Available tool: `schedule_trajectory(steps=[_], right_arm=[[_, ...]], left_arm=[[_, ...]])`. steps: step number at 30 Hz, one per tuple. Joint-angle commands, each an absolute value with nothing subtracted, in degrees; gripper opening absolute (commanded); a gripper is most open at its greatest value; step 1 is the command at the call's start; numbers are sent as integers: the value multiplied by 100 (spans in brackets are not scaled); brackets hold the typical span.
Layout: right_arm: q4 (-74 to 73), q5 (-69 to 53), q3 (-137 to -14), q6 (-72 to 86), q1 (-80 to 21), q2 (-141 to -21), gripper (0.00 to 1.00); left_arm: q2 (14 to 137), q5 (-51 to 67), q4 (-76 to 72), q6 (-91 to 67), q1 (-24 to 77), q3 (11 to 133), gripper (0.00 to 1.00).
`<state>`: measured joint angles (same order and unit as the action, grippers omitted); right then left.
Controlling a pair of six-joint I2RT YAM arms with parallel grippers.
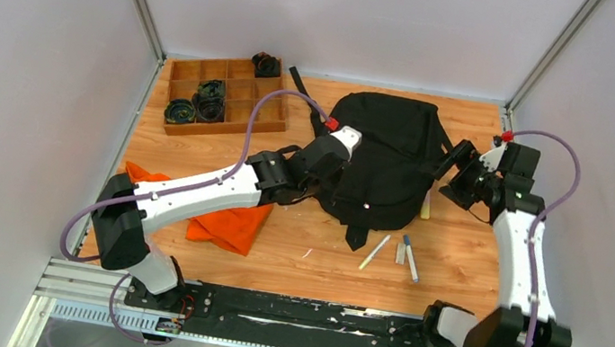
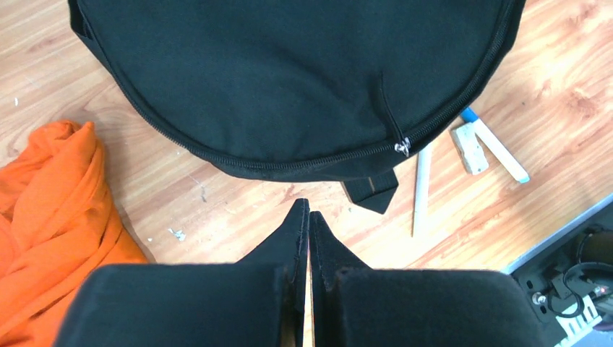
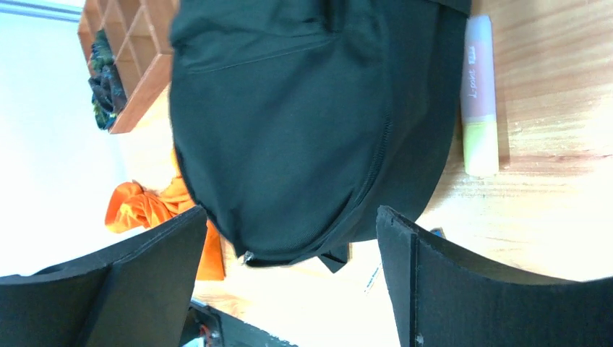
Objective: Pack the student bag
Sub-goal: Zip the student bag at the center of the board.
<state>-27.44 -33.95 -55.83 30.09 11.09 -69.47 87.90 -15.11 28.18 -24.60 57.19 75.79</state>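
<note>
The black student bag (image 1: 383,161) lies flat in the middle of the table, zipped, its silver zipper pull (image 2: 402,147) at the near rim. It fills the top of the left wrist view (image 2: 289,79) and the right wrist view (image 3: 289,123). My left gripper (image 1: 297,192) is shut and empty, its tips (image 2: 309,210) over bare wood just short of the bag's near-left edge. My right gripper (image 1: 455,162) is open and empty at the bag's right edge, hovering with the bag between its wide-apart fingers (image 3: 293,210).
An orange cloth (image 1: 230,217) lies left of the bag. A white pen (image 1: 375,251), a blue-capped marker (image 1: 410,259) and a small eraser (image 1: 400,252) lie near the bag's front. A pink-yellow marker (image 3: 479,94) lies by its right side. A wooden divided tray (image 1: 224,98) stands back left.
</note>
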Motion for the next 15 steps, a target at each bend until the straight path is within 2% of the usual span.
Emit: schedule_trajectory(steps=[1,4,5,7,8,10,15], right_arm=[[-3465,-3036,-5675,2752,853,-5883,91],[-3749,-2891,-5440,2806,432,-5447,91],[-3771,-2808,-5347,2875,236,-5345,91],[-3746,-2554,-5162,3052,-200,-5204,90],[-3744,-2368,-5080,3108,-306,-5181,90],[-3729,-2266,-4924,3225,-321,-5176,90],[-3644,-2158,-4812,3407,-323,-5161,90]], left_arm=[[8694,-1221,2774,-2448,5747,7612,0],[8741,-834,2563,-2503,5756,7666,0],[8801,-763,2541,-2556,5772,7727,4],[9029,-879,2642,-2670,5856,7990,37],[9175,-980,2716,-2695,5921,8157,49],[9479,-1291,2874,-2792,6069,8464,67],[9972,-1692,2982,-3295,6230,8739,70]])
